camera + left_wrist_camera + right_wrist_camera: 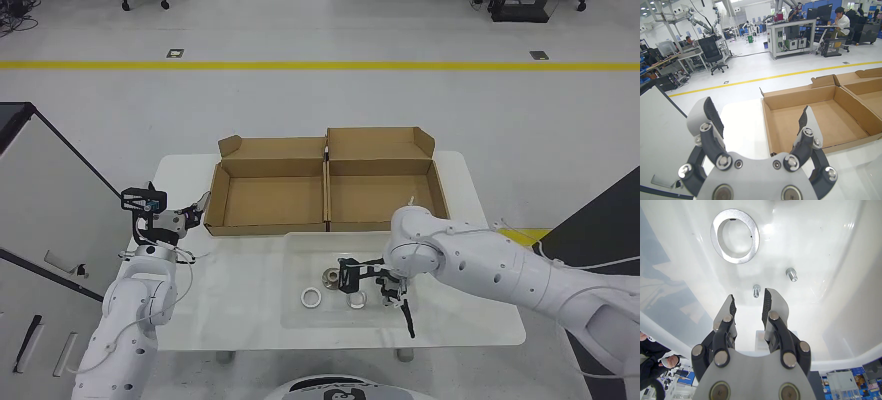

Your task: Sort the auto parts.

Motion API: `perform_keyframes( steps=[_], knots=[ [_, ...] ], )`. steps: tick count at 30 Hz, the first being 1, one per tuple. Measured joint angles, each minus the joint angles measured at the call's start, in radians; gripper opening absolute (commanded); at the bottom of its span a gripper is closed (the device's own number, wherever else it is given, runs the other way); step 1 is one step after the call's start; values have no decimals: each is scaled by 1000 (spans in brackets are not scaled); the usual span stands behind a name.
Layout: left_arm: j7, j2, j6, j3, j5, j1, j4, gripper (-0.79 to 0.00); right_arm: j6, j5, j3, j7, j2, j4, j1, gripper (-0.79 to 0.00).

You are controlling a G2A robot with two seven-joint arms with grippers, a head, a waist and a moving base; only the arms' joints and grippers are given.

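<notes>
A white tray [300,245] at the table's middle holds a dark round part [328,277] and a white ring [312,297]. My right gripper [749,293] hangs open low inside the tray [829,294], holding nothing. A small silver bolt [756,291] lies just beyond its fingertips, roughly in line with the gap. A second bolt [791,274] lies a little farther off, and a silver ring [735,236] lies beyond both. My left gripper [757,106] is open and empty, held above the table's left side beside the left cardboard box [810,117].
Two open, empty cardboard boxes [268,195] [380,190] stand side by side behind the tray. The right arm [470,262] crosses the table's right side. A grey panel [50,190] stands left of the table.
</notes>
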Motion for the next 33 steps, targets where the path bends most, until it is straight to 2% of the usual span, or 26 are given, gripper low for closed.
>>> perform_keyframes(
  steps=[25,30,32,33],
  knots=[
    [0,0,0,0,0,0,0,0,-12,-20,0,-12,-36,59,-12,-505],
    [0,0,0,0,0,0,0,0,-9,-25,0,-9,-40,69,-13,-554],
    [0,0,0,0,0,0,0,0,-5,-27,0,-5,-43,73,-14,-606],
    [0,0,0,0,0,0,0,0,-2,-29,0,-2,-44,74,-14,-665]
  ],
)
